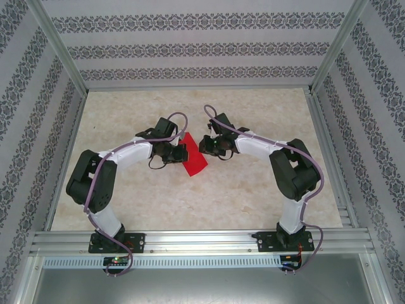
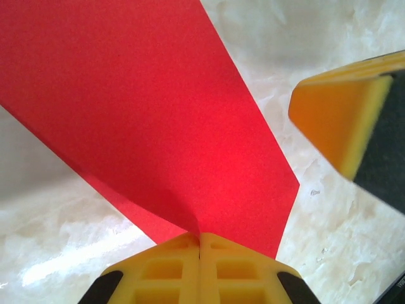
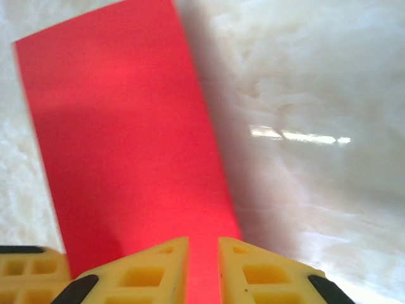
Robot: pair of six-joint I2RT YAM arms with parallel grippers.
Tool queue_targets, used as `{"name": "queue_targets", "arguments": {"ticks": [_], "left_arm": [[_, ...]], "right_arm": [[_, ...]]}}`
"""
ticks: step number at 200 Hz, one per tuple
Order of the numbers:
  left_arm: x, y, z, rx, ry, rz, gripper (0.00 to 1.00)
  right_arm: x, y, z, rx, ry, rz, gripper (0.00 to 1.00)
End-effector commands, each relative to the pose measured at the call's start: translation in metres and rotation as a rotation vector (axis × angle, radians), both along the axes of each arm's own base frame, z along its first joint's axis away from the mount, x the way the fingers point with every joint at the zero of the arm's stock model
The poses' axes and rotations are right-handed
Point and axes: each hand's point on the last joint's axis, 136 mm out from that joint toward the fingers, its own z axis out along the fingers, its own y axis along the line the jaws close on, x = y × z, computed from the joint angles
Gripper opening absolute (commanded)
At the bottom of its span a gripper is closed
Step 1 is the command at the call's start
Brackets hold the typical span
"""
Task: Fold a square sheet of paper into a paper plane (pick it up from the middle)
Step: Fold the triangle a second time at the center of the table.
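**Barely begun: one fold at most**

Your left pincer is clamped on an edge of the red sheet. Your right pincer stands slightly parted close by, holding nothing. The sheet sits mid-way across the table and looks halved into a rectangle. Nose and wing folds remain, I judge.
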Motion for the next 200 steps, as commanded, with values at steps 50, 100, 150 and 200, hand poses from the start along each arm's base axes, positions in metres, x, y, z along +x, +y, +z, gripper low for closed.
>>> {"name": "queue_targets", "arguments": {"ticks": [50,100,150,200], "left_arm": [[0.014,0.032,0.082,0.153,-0.206,-0.035,0.03],[0.005,0.042,0.106,0.210,-0.237,-0.106,0.03],[0.000,0.018,0.067,0.085,-0.101,-0.085,0.03],[-0.013,0.010,0.026,0.006,-0.003,-0.031,0.03]], "right_arm": [[0.008,-0.047,0.028,-0.099,-0.091,-0.118,0.23],[0.007,-0.051,0.022,-0.103,-0.073,-0.133,0.27],[0.005,-0.037,0.028,-0.016,-0.075,-0.095,0.27],[0.000,-0.003,0.035,0.133,-0.067,0.014,0.26]]}}
